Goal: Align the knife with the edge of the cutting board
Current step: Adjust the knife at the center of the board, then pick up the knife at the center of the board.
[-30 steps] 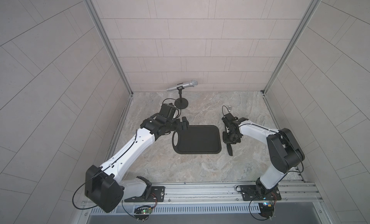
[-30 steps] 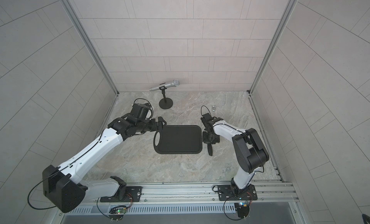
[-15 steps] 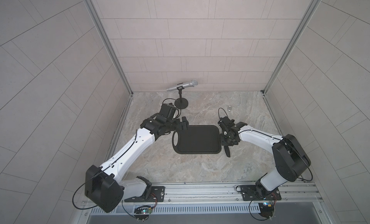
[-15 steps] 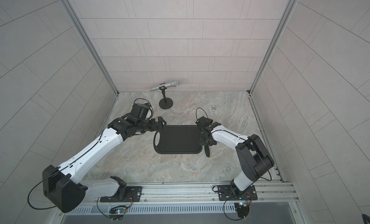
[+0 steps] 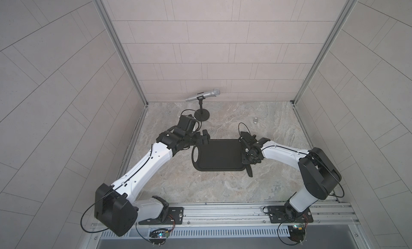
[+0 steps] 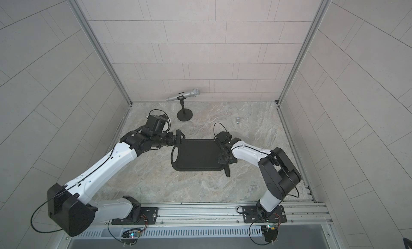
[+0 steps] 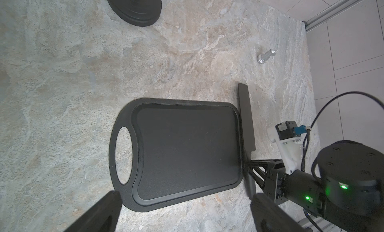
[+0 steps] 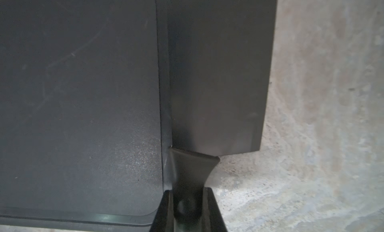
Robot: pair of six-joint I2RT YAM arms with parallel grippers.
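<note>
Alignment looks nearly made, so the step in hand is, I judge, a fine settling of the knife against the board and then a clean let-go. At the left, the left hand (image 5: 204,137) hangs spread wide and empty just beside the far corner of the cutting board (image 5: 217,155) at its handle-hole end. It could usefully steady the board should it slide. The board lies flat on the desk (image 5: 200,183), its long side running across the scene. Along its short edge opposite the hole lies the knife (image 7: 246,121), broad face up and close against the rim. Whether it overlaps the rim or only touches it I cannot tell, nor whether it rests fully on the desk. Its long axis runs parallel with that short edge, or very nearly. The squared blade end points toward the back wall (image 5: 211,58) and reaches past the board's far corner, while the handle points toward the robot's base and sticks out past the near corner. At the right, the right hand (image 8: 188,199) pinches the handle just behind the blade, fingers (image 8: 163,212) pressed on either side. To do it well, hold the blade level and turn only slightly about the grip until blade and rim run true. Avoid shoving the board, lower gently, then release.
</note>
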